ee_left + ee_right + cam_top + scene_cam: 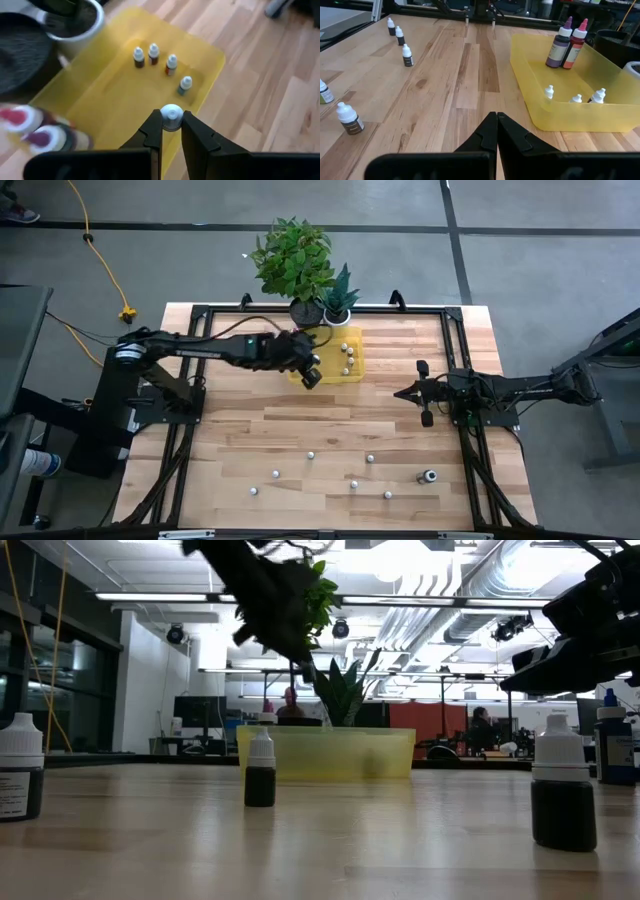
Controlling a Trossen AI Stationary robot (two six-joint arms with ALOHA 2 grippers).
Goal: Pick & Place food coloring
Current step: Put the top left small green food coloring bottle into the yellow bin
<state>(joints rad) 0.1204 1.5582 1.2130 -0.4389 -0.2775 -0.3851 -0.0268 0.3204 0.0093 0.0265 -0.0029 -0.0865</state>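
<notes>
L end effector [171, 131] clamped on sth small, arm extended | R end effector [497, 131] closed, arm idle

No text, brand, number or sign can be read anywhere in these views. The small dark dropper bottle with a white cap [20, 768] at the near edge of the low view carries a pale label with fine print, but the lettering is too small and blurred to make out.
</notes>
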